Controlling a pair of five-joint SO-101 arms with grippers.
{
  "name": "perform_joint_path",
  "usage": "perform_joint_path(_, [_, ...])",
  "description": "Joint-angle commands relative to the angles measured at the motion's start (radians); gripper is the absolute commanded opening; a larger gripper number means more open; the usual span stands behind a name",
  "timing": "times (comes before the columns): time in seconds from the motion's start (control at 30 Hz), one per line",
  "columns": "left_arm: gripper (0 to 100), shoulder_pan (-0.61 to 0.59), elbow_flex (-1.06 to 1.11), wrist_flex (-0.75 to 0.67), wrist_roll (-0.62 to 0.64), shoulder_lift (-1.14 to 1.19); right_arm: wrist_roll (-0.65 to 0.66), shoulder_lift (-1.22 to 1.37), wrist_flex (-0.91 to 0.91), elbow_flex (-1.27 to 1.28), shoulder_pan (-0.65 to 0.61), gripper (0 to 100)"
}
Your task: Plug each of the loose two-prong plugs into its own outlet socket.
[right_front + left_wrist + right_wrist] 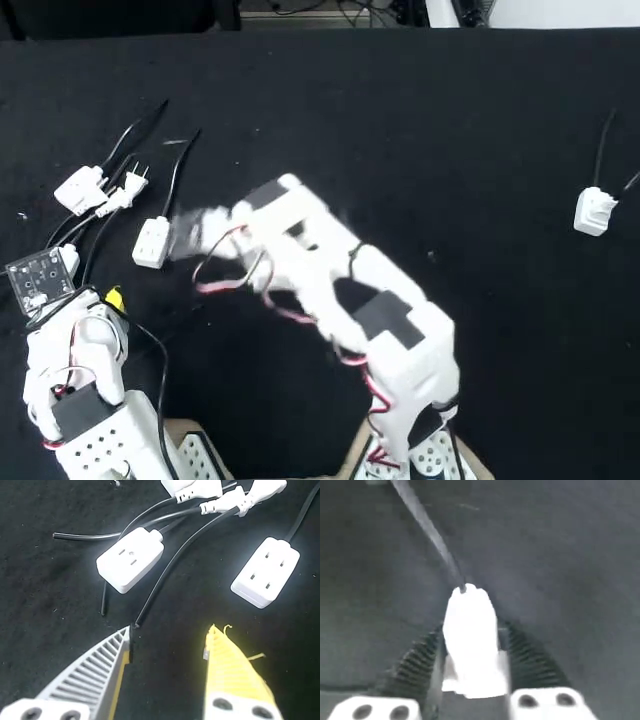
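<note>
Closest to the camera is the right end effector (pixel 471 632). It is shut tight on a white plug (pixel 469 612). A dark cord (pixel 427 527) runs out of the plug's far end. I cannot see the plug's prongs.

From above, this end effector hangs just beside the double socket block (pixel 152 243), on the side toward the middle of the bench (pixel 420 120). The left end effector (pixel 170 630) is near the same block, on the side closest to the arms. It is partly open and holds nothing.

A single socket block (pixel 131 558) lies beside the double socket block. More white plugs (pixel 262 489) lie just past it with their cords. One more white piece (pixel 595 211) lies well apart from it, at the other side of the bench.

I think the step now is to bring the held plug to a socket. One plug looks pushed in already, at the other side of the bench, so the job seems to be under way. Next, I think the two prongs must line up with two slots and then go straight in. The block may slide when pushed, because nothing holds it down.
</note>
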Motion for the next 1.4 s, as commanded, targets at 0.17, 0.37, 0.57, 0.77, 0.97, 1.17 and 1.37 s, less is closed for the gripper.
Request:
perform_joint_path(0.17, [25,-0.007,-0.007,0.005,0.012,-0.003,-0.376,-0.265,0.195,-0.266,0.528,1.1])
perform_joint_path(0.37, [25,-0.007,-0.007,0.005,0.012,-0.003,-0.420,-0.240,0.201,-0.412,0.905,1.1])
perform_joint_path(0.57, [25,-0.007,-0.007,0.005,0.012,-0.003,-0.427,-0.050,0.195,-0.521,1.046,1.1])
perform_joint_path(0.77, [25,-0.007,0.004,0.003,0.012,-0.003,-0.499,0.203,0.201,-0.745,1.126,1.1])
perform_joint_path(0.97, [25,-0.007,0.004,0.003,0.012,-0.003,-0.572,0.397,0.239,-0.983,1.168,1.1])
perform_joint_path(1.17, [25,-0.008,0.004,0.003,0.012,-0.003,-0.611,0.561,0.290,-1.216,1.169,1.5])
perform_joint_path(1.37, [25,-0.008,0.004,0.003,0.012,-0.003,-0.606,0.667,0.347,-1.428,1.180,1.5])
